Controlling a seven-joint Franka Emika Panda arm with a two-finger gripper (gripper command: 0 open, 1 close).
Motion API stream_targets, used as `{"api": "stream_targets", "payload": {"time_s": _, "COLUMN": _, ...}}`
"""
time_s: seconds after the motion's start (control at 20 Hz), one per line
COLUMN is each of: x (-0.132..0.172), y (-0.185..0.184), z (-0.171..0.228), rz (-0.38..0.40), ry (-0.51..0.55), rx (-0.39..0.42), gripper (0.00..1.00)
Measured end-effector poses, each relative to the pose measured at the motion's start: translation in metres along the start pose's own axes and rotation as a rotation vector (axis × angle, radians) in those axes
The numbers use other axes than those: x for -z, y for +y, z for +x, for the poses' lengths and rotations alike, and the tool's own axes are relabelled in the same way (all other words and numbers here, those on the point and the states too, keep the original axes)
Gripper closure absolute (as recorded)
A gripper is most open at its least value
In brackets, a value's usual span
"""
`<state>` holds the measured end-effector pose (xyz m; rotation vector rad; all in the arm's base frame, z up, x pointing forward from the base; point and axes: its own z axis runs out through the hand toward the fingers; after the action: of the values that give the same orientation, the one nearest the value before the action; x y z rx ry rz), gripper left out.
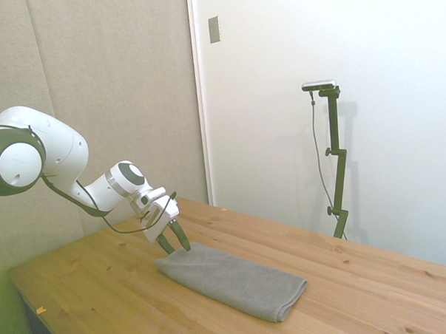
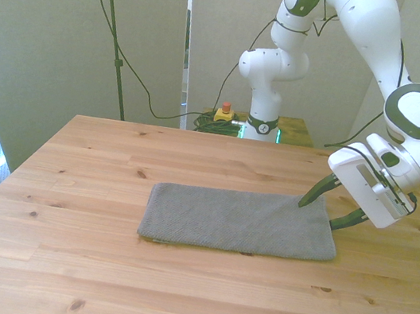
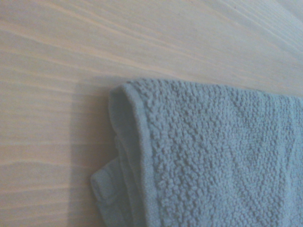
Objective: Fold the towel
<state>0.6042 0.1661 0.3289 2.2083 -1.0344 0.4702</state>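
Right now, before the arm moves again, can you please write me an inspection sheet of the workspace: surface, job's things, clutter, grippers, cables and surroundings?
Surface: wooden table, planks with knots, dry as far as seen.
Job's things: grey towel lying flat in a long rectangle; the wrist view shows layered edges at one corner.
Clutter: nothing seen on the table.
Grippers: tool open, its fingers at the towel's end on the front view's right, one on each side of the corner; contact cannot be told.
Cables: dark cable along the arm's wrist; green cable coil behind the table.
Surroundings: white wall, beige panels.
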Motion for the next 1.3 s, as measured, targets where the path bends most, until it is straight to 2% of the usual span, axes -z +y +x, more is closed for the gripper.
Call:
{"api": "stream_targets", "payload": {"time_s": 0.55, "x": -0.004, "y": -0.005, "z": -0.004, "rz": 0.054, "ry": -0.011, "rx": 0.001, "gripper": 1.0}}
{"api": "stream_targets", "payload": {"time_s": 1.3, "x": -0.012, "y": -0.003, "z": -0.003, "rz": 0.064, "ry": -0.02, "rx": 0.001, "gripper": 1.0}}
